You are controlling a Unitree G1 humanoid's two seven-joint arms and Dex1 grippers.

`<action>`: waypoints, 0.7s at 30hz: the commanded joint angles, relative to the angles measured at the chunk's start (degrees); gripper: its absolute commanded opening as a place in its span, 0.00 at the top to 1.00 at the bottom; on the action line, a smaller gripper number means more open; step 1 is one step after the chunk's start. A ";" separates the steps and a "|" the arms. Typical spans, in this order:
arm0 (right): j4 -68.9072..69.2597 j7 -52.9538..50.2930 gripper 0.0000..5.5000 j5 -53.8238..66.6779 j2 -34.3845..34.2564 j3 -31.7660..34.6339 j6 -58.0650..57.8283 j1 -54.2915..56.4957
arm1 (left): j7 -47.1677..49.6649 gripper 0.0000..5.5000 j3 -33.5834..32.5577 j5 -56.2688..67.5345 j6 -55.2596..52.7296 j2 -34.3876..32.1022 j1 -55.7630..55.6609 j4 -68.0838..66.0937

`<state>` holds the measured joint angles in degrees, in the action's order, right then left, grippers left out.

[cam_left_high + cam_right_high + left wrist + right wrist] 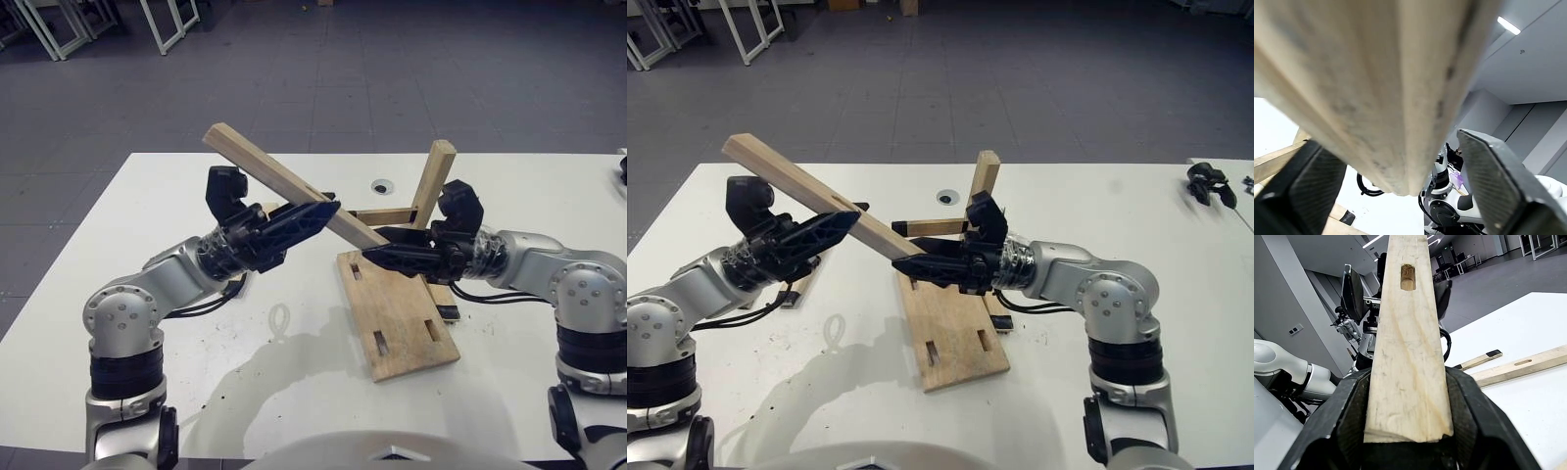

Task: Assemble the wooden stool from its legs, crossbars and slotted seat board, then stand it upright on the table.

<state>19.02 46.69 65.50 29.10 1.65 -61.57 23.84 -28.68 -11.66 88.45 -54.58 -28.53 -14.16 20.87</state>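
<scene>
A long wooden leg (265, 166) hangs slanted above the white table, its high end to the left. My left gripper (318, 210) is shut on its middle, fingers (1498, 181) on both sides of the wood. My right gripper (377, 242) is shut on its low end, seen as the leg (1408, 338) between the fingers (1352, 416). Under that low end the slotted seat board (397, 318) lies flat. Behind it a second leg (434, 181) leans upward, joined to a crossbar (384, 216).
Another wooden piece with a dark end (446, 305) lies by the board's right edge, and one more (803, 289) under my left forearm. A round hole (380, 186) is in the table (294, 392) behind. A small black object (1207, 183) sits far right.
</scene>
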 commanded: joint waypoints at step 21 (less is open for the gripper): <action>2.16 8.09 0.46 -14.52 11.82 -5.20 7.29 -7.52 | -9.09 0.63 -2.28 -16.07 5.87 -3.93 1.78 -4.66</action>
<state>20.25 52.69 54.17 37.74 -1.93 -56.39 18.36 -35.95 -13.69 75.89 -50.61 -30.59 -12.09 16.51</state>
